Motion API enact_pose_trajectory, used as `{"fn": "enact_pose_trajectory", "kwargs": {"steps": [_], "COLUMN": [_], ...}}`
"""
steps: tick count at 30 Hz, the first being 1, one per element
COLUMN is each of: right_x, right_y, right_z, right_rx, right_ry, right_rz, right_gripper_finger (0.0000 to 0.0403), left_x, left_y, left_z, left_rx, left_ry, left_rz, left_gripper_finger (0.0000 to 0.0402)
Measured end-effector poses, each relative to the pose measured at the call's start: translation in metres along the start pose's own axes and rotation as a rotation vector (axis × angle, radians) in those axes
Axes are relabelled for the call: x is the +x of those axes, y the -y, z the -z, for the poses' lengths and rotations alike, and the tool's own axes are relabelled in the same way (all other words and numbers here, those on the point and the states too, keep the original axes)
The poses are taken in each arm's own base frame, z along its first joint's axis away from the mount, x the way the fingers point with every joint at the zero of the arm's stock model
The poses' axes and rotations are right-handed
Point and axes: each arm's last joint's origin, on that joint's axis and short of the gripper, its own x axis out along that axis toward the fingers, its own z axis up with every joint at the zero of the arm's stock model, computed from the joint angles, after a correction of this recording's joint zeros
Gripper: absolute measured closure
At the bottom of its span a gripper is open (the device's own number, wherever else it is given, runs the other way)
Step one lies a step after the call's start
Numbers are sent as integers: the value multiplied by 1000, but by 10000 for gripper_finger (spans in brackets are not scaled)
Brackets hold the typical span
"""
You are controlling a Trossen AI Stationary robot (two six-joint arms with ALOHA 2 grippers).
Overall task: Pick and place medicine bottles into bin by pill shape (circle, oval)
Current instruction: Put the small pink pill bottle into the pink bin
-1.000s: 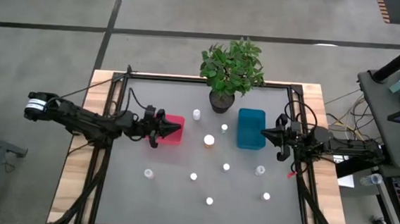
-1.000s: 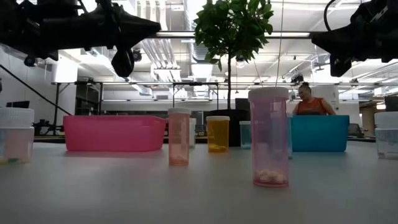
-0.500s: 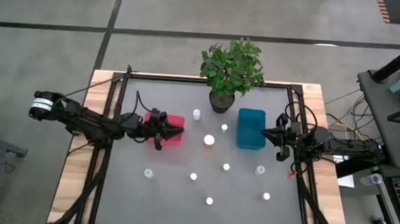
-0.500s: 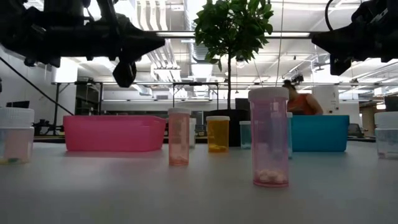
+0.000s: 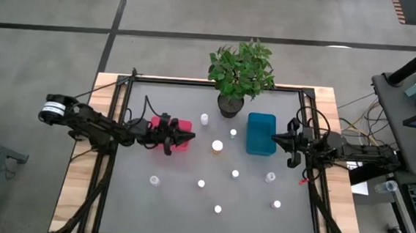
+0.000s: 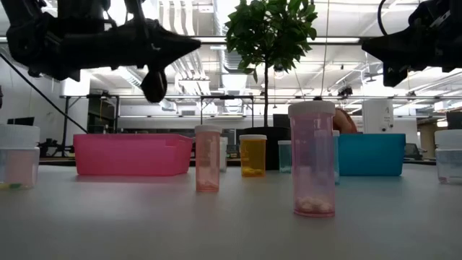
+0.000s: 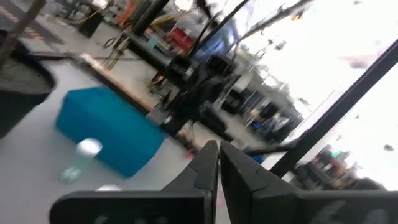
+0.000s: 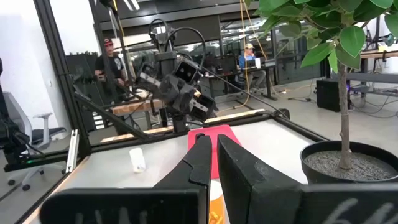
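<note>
The counter [image 5: 135, 207] holds a red bin [image 5: 183, 125] on one side and a blue bin [image 5: 261, 133] on the other, with a potted plant [image 5: 240, 71] behind them. Little bottles [image 5: 201, 183] stand all over the counter between and in front of the bins — none looks to be inside a bin yet.

The left arm has moved. A second ago the left tool [image 5: 190, 136] was already over the red bin's side facing the middle; now it has shifted slightly toward the middle of the counter, closer to the orange bottle [image 5: 218, 146]. It is closed tight and holds nothing. I think it is starting to go for a bottle.

The right tool [image 5: 275, 138] waits beside the blue bin — closed too, with nothing in it.
</note>
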Motion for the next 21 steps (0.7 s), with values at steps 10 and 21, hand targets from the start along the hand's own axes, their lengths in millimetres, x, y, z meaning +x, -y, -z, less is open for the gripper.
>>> {"fn": "enact_pose_trajectory", "kwargs": {"steps": [10,21], "right_x": [0,0], "right_y": [0,0], "right_z": [0,0], "right_rx": [6,54], "right_ry": [0,0], "right_rz": [0,-1], "right_gripper_finger": [385,385], "left_x": [23,35], "left_y": [20,59], "left_z": [-15,-20], "left_rx": [-37,44], "left_ry": [9,-52], "left_rz": [148,396], "left_gripper_finger": [402,402]}}
